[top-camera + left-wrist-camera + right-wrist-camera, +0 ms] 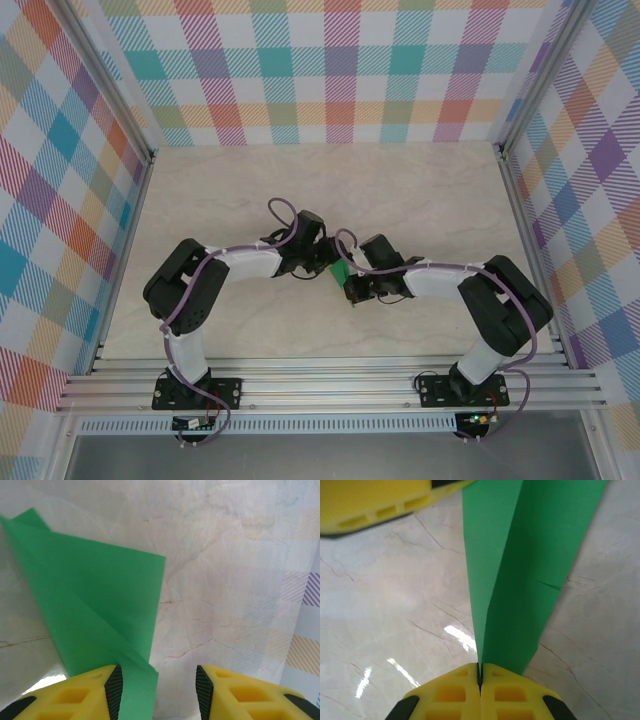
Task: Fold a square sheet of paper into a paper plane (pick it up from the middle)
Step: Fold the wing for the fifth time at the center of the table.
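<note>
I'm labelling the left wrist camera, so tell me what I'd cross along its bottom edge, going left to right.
First a yellow finger of the left tool → green paper → bare strip of table → the tool's other yellow finger.

Left gripper [155,682] and right gripper [480,677] meet at the paper [100,595], blocking the centre; open table [420,190] lies beyond and beside, to the walls [340,80].

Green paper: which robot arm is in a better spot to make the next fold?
Probably the left. The right gripper is shut on the green paper, pinching its crease, so it is busy holding. The left gripper is open, with the paper's edge between its jaws, free to fold.
</note>
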You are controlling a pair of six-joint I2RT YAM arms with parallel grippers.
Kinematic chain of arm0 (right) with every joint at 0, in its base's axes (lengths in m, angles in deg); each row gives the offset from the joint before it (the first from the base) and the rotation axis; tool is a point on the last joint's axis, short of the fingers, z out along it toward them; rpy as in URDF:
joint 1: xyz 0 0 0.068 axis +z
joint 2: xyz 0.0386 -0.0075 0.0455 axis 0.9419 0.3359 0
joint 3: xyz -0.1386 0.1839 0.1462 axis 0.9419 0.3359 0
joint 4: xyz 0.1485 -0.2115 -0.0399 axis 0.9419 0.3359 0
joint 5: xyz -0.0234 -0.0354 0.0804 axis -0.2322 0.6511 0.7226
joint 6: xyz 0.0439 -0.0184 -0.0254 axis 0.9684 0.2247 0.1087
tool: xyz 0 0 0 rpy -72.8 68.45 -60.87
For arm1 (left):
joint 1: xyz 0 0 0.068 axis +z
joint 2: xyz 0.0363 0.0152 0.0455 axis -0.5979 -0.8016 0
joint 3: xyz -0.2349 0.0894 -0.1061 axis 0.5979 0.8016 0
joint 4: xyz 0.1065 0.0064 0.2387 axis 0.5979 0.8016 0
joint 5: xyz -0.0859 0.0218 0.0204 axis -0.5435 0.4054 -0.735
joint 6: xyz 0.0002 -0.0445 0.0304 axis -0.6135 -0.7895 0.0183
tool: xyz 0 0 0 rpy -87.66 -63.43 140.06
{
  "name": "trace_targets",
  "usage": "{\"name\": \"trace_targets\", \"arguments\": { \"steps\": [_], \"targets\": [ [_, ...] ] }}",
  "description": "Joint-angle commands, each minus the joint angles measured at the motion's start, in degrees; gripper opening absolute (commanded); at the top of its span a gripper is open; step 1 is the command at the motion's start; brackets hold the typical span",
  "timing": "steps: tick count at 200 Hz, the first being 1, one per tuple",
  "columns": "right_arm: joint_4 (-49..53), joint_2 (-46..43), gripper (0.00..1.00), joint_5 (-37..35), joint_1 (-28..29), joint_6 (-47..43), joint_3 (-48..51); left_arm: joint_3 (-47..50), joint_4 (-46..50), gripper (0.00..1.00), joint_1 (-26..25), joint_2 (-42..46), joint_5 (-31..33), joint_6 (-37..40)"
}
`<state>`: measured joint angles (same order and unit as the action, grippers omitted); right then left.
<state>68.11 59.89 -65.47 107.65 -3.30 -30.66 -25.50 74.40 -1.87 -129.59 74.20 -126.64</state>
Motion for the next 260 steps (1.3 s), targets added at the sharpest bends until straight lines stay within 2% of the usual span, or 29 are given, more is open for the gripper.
{"name": "trace_targets", "arguments": {
  "steps": [1, 64, 102, 183, 202, 226, 260],
  "targets": [
    [-6.62, 1.13, 0.0, 7.59, -1.69, 4.76, 1.16, 1.71, -1.15, 0.47, -0.34, 3.03, -0.55, 0.3],
    [-15.31, 2.52, 0.0, 14.18, -6.2, 12.23, 5.21, 3.69, -5.79, 0.55, -0.35, 4.53, -2.26, 0.8],
    [-17.65, 4.34, 0.0, 14.28, -6.34, 14.32, 6.32, 2.51, -8.08, 0.55, -0.43, 1.84, -5.54, 0.85],
    [-17.95, 4.96, 0.0, 13.43, -6.34, 15.4, 6.82, -0.37, -6.43, 0.55, -0.41, -2.2, -6.78, 2.95],
    [-16.81, 4.28, 0.04, 13.21, -6.34, 15.56, 6.49, -0.65, -5.71, 0.54, -0.43, -3.07, -6.57, 3.18],
    [-15.34, 2.96, 0.15, 13.08, -6.34, 15.98, 5.92, -0.29, -5.19, 0.53, -0.44, -3.45, -6.01, 3.33],
    [-13.96, 1.71, 0.2, 13.5, -6.33, 17.35, 5.69, -0.42, -5.01, 0.52, -0.44, -4.06, -5.88, 3.53]
  ]
}}
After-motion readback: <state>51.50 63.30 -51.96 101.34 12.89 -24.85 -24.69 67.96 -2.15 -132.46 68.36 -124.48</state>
